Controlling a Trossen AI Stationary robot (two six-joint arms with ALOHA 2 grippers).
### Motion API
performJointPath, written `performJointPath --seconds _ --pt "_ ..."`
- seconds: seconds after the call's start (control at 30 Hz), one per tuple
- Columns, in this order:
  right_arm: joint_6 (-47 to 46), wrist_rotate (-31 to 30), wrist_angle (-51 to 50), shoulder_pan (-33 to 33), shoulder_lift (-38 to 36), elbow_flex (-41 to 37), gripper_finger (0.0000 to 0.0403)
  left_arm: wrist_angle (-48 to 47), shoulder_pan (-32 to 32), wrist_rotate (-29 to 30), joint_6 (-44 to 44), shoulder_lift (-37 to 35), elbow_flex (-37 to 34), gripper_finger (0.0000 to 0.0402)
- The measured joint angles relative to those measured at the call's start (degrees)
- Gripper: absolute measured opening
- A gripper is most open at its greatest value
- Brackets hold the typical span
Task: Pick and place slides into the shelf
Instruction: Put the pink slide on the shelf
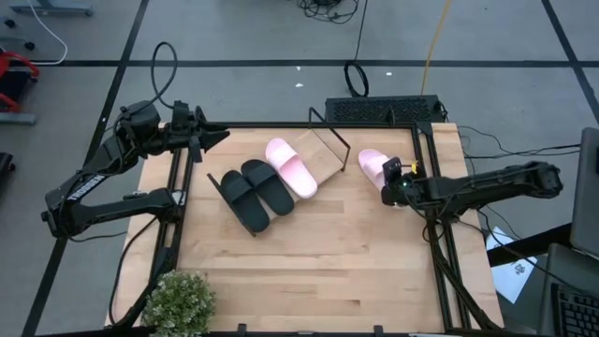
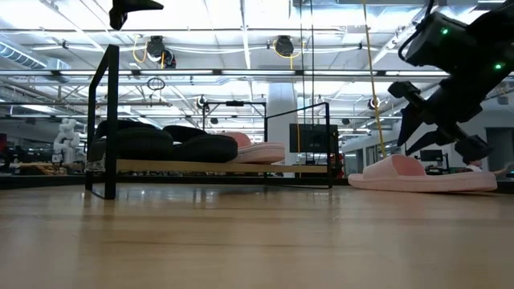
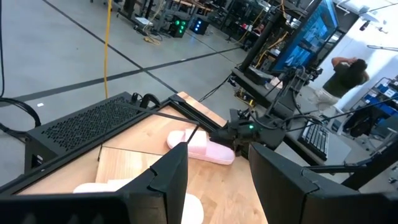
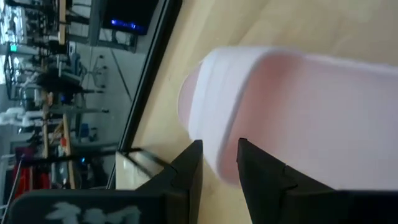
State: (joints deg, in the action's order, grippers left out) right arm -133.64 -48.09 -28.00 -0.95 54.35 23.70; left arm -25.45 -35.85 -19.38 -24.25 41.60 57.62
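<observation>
Nowhere does readable writing mark the slides (image 1: 291, 168).

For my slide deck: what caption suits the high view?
Right hand at the last pink slide; three slides on the shelf.

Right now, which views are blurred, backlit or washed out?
Right wrist view: pink slide fills the frame, soft and out of focus. Low view: bright ceiling lights leave the right gripper and shelf near-silhouette. Left wrist view: far-right wall washed out. High view: even, sharp.
</observation>
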Motion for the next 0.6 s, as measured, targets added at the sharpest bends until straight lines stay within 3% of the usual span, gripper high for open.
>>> performJointPath --seconds 0.33,0.6 --pt "3.19 1.65 1.61 -6.36 4.53 0.00 0.0091 0.00 -0.01 0.00 -0.48 0.01 -0.01 0.0165" --pt "11.68 2.02 7.23 -9.59 6.52 0.02 0.0091 0.00 -0.01 -0.01 -0.72 0.00 -0.01 0.0165"
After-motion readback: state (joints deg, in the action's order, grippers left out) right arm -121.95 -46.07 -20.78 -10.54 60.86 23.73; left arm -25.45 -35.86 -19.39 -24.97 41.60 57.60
